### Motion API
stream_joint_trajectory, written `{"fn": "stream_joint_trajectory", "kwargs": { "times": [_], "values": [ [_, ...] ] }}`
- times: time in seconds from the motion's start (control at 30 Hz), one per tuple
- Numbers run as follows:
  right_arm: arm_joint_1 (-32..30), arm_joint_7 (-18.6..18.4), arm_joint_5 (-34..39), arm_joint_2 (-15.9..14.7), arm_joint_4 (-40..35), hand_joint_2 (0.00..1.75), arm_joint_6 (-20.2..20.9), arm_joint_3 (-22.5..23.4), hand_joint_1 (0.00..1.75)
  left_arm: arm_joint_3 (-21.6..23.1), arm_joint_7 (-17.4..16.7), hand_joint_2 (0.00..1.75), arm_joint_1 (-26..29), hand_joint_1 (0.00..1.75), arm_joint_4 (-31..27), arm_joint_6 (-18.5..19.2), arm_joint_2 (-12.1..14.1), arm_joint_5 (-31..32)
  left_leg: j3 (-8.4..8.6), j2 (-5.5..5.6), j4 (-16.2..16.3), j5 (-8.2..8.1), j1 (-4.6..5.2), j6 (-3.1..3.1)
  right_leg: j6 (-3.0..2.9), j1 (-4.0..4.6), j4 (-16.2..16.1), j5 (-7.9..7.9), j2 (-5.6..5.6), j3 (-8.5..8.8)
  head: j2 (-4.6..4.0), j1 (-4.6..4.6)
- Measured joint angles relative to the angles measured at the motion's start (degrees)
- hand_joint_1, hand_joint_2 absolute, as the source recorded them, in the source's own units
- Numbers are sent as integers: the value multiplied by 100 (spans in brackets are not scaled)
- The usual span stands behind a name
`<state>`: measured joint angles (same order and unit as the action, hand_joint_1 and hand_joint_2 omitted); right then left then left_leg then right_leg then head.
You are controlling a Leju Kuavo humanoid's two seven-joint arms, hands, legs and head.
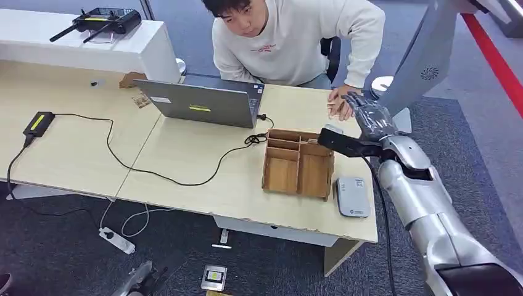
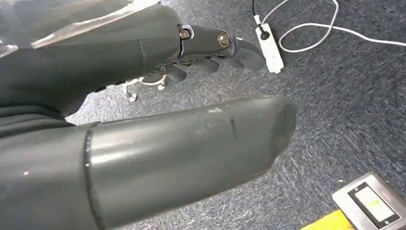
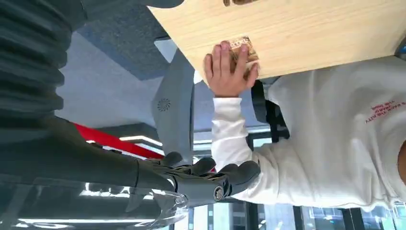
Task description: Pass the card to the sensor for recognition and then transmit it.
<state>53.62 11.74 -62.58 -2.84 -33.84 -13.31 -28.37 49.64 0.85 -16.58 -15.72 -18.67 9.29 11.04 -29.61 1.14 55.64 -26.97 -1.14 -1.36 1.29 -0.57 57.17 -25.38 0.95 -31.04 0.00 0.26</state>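
Note:
A person's hand [image 3: 229, 72] rests at the table's far edge and presses a small brown card [image 3: 242, 47] onto the wood. My right hand [image 1: 370, 117] hovers raised just beside that hand [image 1: 339, 105], fingers spread and holding nothing; its dark fingers [image 3: 210, 175] are apart from the card. The grey-white sensor [image 1: 352, 196] lies flat near the table's front right corner, below my right forearm. My left hand [image 2: 143, 120] hangs low over the carpet with nothing in it, its fingers [image 2: 225, 48] apart from the thumb.
A wooden divided tray [image 1: 299, 163] stands left of the sensor. An open laptop [image 1: 203, 102] with a black cable sits mid-table, the person seated behind it. Another brown card [image 1: 141, 100] lies left of the laptop. A power strip [image 1: 117, 240] and a small device [image 1: 214, 277] lie on the floor.

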Motion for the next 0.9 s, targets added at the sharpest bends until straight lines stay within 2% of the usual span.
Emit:
{"fn": "stream_joint_trajectory", "kwargs": {
  "times": [0.17,0.9],
  "values": [
    [0,100,-18,33,44,175,201,-9,0,-22,7,0,-9,0,-2,4,0,2,0,0,0,0,0,0,0,0,0,0,0,0,0,-2],
    [-254,120,-195,297,267,175,494,-48,0,-50,-101,0,-70,0,-7,179,2,166,0,0,0,0,0,0,0,0,1,0,0,0,0,0]
  ]
}}
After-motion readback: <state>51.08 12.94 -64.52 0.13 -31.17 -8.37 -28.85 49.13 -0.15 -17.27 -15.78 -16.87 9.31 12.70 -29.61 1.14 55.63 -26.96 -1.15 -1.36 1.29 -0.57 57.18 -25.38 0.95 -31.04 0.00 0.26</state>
